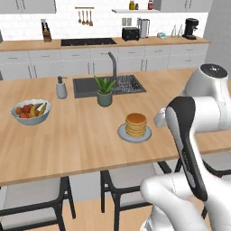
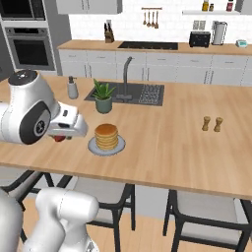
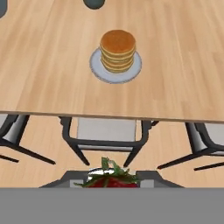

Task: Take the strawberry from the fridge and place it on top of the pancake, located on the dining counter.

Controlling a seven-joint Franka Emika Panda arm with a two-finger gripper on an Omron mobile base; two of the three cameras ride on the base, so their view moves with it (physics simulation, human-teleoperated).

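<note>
The strawberry [image 3: 110, 179], red with green leaves, sits between the dark fingertips of my gripper [image 3: 111, 180], which is shut on it. In the right base view a bit of red strawberry [image 2: 59, 138] shows under the white hand, just left of the plate. The pancake [image 3: 117, 49] is a tan stack on a round grey plate [image 3: 98, 72] on the light-wood dining counter [image 3: 48, 70]. The hand hovers over the counter's near edge, short of the pancake [image 2: 106, 136] [image 1: 136, 124]. The fridge is out of view.
A potted plant [image 1: 104, 91] and a sink [image 1: 85, 85] with a tap lie behind the pancake. A fruit bowl [image 1: 30, 112] and a soap dispenser [image 1: 61, 88] stand to the left. Two shakers [image 2: 212, 123] stand far right. Stools [image 3: 107, 133] line the near edge.
</note>
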